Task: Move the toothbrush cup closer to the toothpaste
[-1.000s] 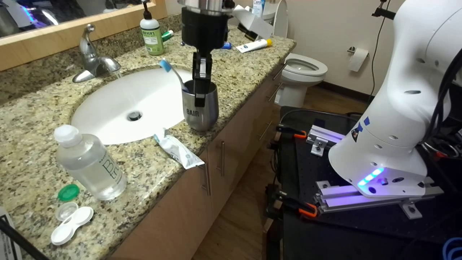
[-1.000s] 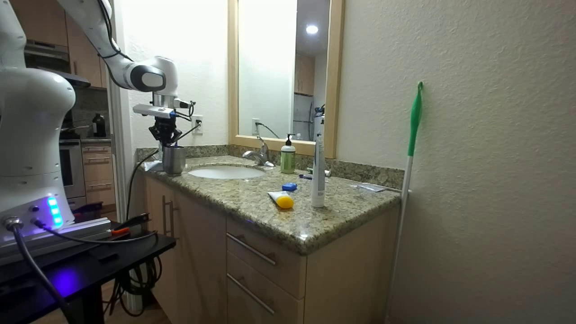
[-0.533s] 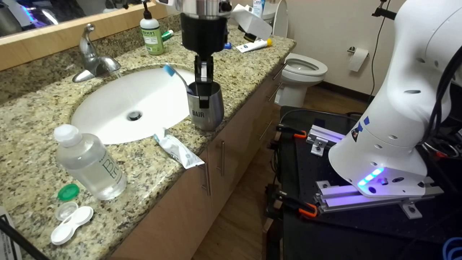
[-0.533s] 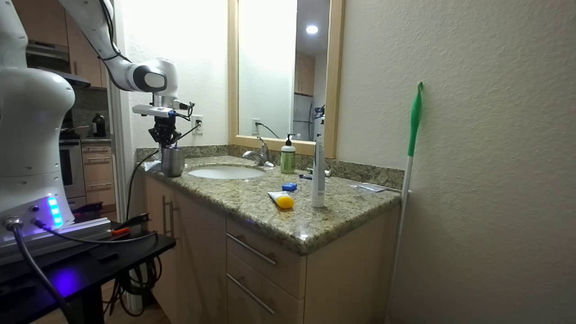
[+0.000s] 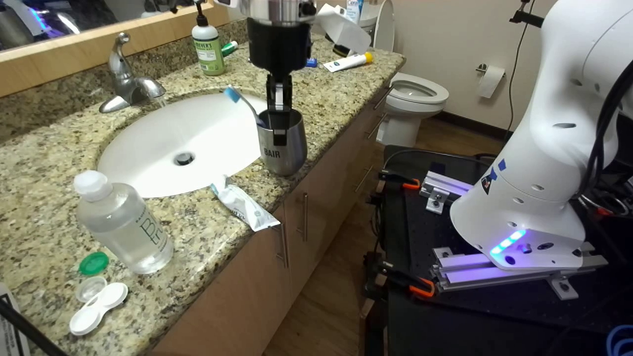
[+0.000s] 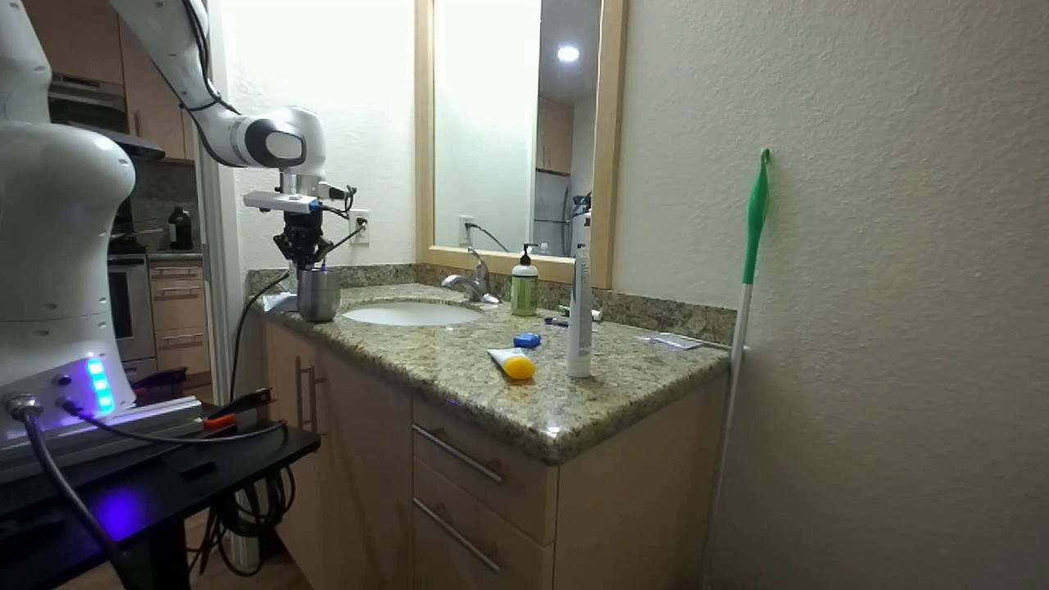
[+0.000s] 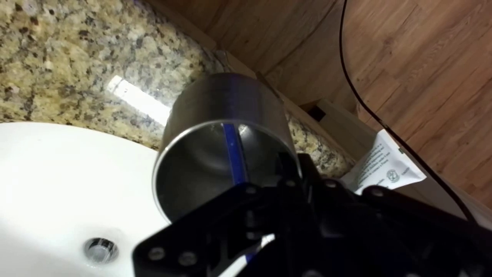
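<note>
The toothbrush cup (image 5: 292,153) is a shiny grey metal tumbler marked BAIR. It is upright at the counter's front edge beside the sink and also shows in an exterior view (image 6: 320,297) and the wrist view (image 7: 230,96). A blue toothbrush (image 5: 232,94) leans in it. My gripper (image 5: 280,131) is shut on the cup's rim, one finger inside and one outside, as the wrist view shows (image 7: 296,165). The toothpaste (image 5: 246,205), a crumpled white tube, lies near the cup, its end over the counter edge; part of it shows in the wrist view (image 7: 388,165).
The sink (image 5: 148,168) has running water from the faucet (image 5: 128,84). A clear bottle (image 5: 126,225), green cap (image 5: 94,263) and lens case (image 5: 99,307) stand beside the toothpaste. A soap bottle (image 5: 207,49) and yellow-capped tube (image 5: 348,62) are at the far side.
The cup and my gripper have moved together a little, slightly away from the toothpaste, then slightly up in the picture over the last half second. The toothpaste has not moved.
</note>
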`<state>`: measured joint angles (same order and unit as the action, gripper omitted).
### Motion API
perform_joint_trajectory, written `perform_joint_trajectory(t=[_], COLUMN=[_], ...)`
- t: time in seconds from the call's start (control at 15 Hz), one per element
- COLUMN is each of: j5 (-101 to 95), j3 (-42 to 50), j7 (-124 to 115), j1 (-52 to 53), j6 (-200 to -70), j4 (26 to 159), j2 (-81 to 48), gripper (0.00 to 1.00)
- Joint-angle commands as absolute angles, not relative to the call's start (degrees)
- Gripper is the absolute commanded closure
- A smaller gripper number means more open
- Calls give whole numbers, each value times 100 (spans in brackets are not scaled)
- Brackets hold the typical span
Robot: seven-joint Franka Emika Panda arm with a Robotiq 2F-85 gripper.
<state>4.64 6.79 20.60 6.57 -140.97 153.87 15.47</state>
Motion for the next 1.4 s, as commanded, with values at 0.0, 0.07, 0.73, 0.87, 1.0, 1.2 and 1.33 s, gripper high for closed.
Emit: perform_joint_trajectory(t=[0.0, 0.07, 0.73, 0.87, 1.0, 1.2, 1.33], j5=[420, 449, 80, 54, -9, -124, -300], j3=[555, 557, 457, 458, 408, 301, 141], j7=[2050, 2055, 1886, 1966, 1980, 1930, 1843], j1=[535, 541, 449, 466, 491, 535, 544], j6=[-14087, -14105, -13919, -13665, -13396, -12809, -12422], j4=[15255, 15251, 15112, 15105, 15075, 14954, 14908], j2=[1302, 1288, 1526, 1823, 2165, 2843, 3530], gripper=[99, 99, 14, 2, 0, 0, 0])
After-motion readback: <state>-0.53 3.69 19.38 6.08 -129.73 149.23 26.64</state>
